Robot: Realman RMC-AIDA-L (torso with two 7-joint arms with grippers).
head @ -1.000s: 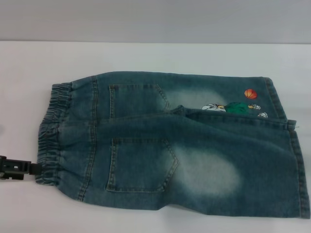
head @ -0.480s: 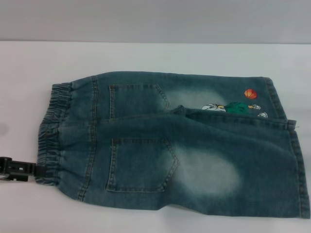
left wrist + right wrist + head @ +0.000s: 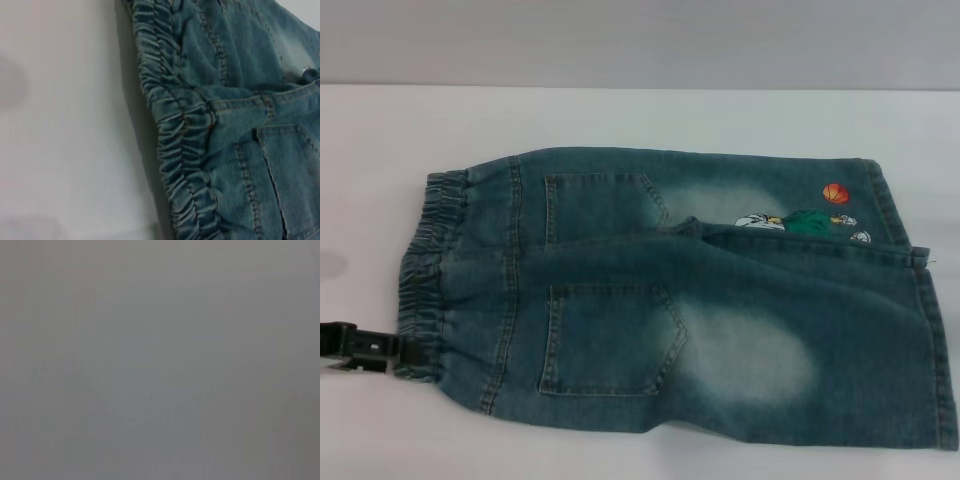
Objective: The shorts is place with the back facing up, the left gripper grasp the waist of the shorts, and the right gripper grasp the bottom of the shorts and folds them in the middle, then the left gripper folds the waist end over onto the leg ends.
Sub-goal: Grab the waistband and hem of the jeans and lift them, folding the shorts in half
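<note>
A white table (image 3: 620,115) fills most of the head view, with a plain grey wall (image 3: 640,40) behind its far edge. No brand, label or writing can be read anywhere.

The shorts (image 3: 720,300) lie flat on the table with the back up, spread sideways across the middle of the view. The waist (image 3: 425,270) is the gathered end toward the robot's left; the same ruffled band shows close up in the left wrist view (image 3: 185,150), lying against the bare tabletop. The bottom of the shorts (image 3: 930,340) points to the robot's right, the near leg lapping over the far one. Two back pockets show, one on the far half (image 3: 600,205) and one on the near half (image 3: 610,340). A small cartoon print (image 3: 800,222) and an orange ball (image 3: 835,193) sit on the far leg by its hem.

The left gripper (image 3: 380,350) is low at the near corner of the waist, its tip touching the band; whether its fingers are closed on the cloth I cannot tell.

The right wrist view shows only plain grey.
</note>
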